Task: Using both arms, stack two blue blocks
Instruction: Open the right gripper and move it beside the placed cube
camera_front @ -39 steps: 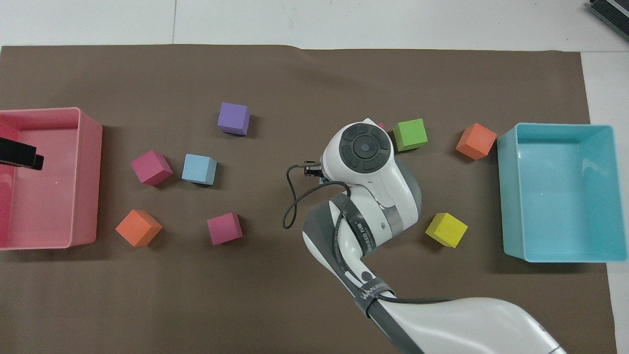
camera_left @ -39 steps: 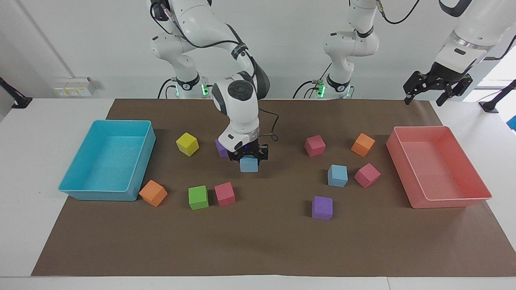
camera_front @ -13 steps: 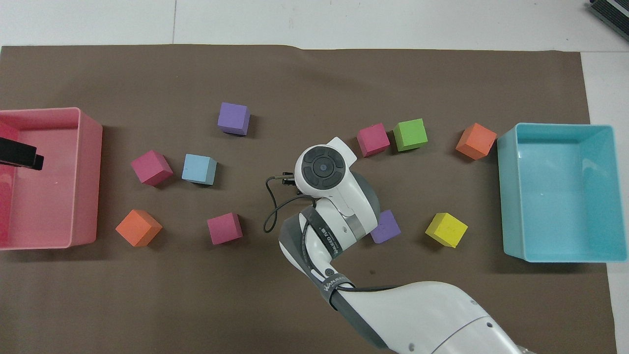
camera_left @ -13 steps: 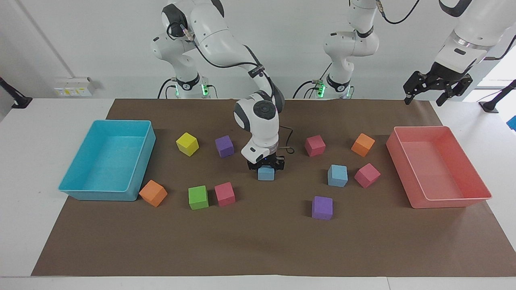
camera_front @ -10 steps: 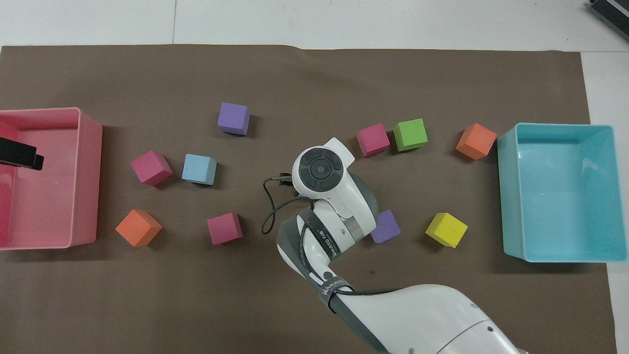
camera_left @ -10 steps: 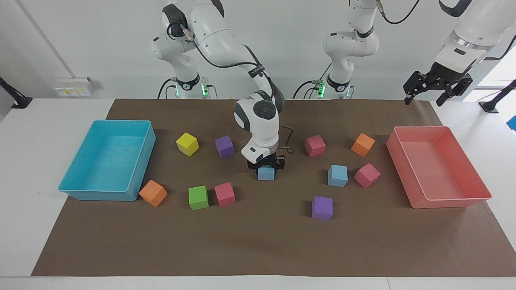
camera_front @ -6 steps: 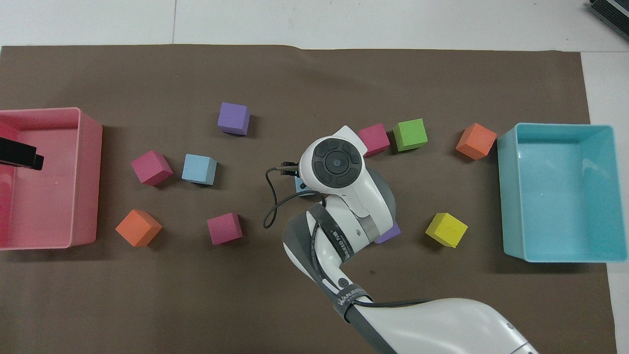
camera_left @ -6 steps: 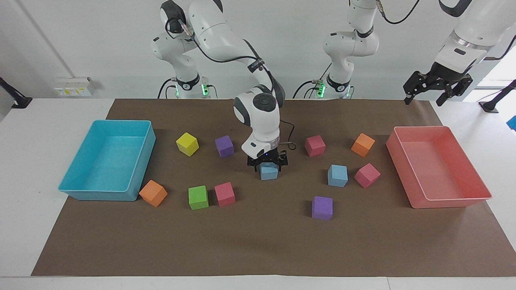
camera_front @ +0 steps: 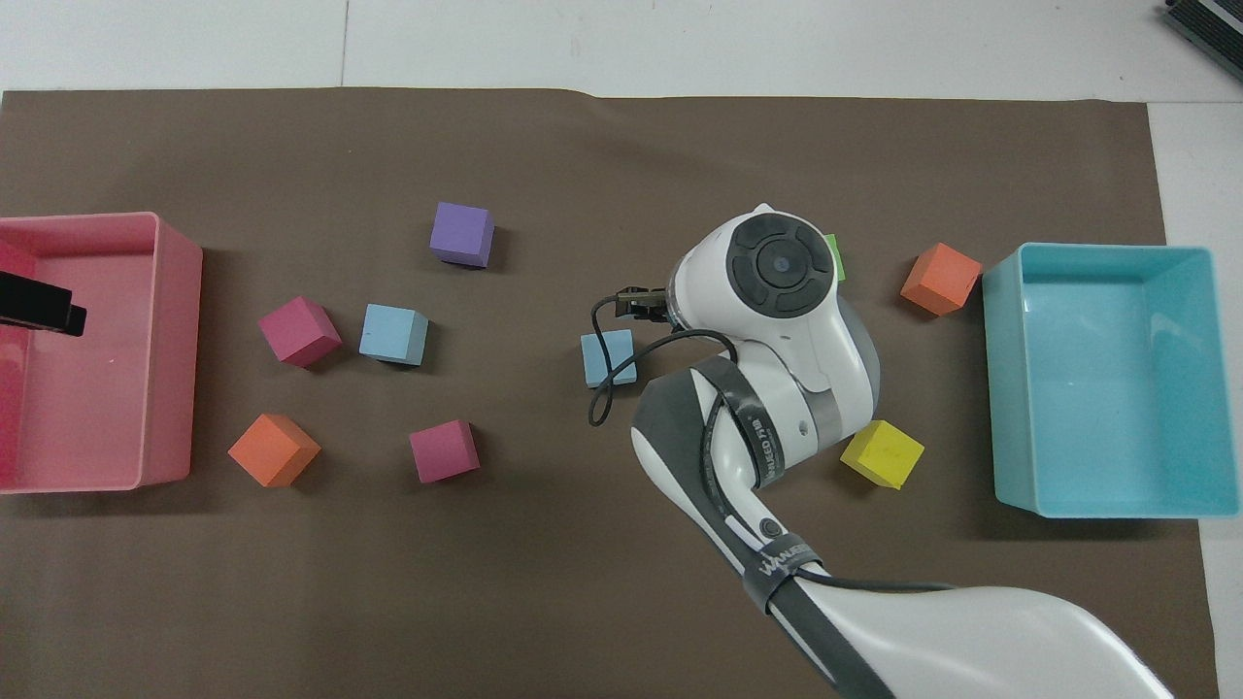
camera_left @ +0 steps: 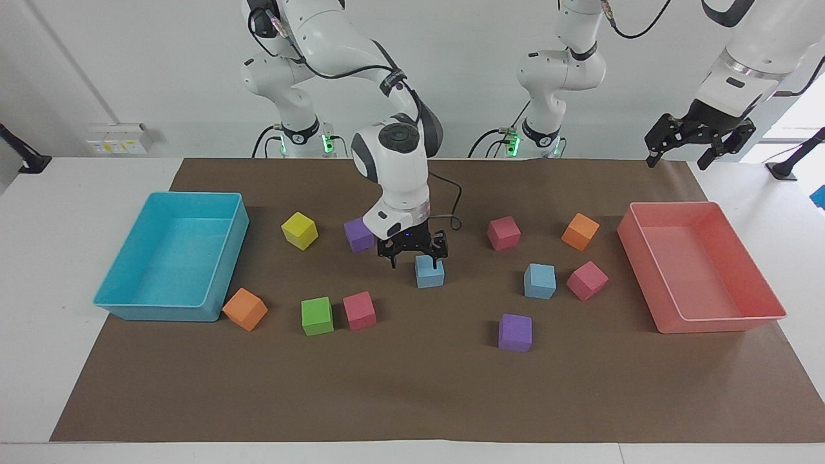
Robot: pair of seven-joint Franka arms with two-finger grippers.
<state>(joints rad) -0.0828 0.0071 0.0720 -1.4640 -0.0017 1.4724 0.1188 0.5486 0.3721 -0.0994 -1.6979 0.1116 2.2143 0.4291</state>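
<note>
Under right pincer (camera_left: 413,256) (spread, empty) | blue block (camera_left: 429,272) on mat

Two sky-blue matte cubes (camera_left: 429,272) (camera_left: 540,281) on a brown paper sheet (camera_left: 412,386) over a white desk (camera_left: 38,258). Turquoise plastic tray (camera_left: 161,309), salmon-pink plastic tray (camera_left: 709,322). Yellow cube (camera_left: 300,230); lime-green cube (camera_left: 317,316). Black end effector (camera_left: 413,256) on a white arm.
</note>
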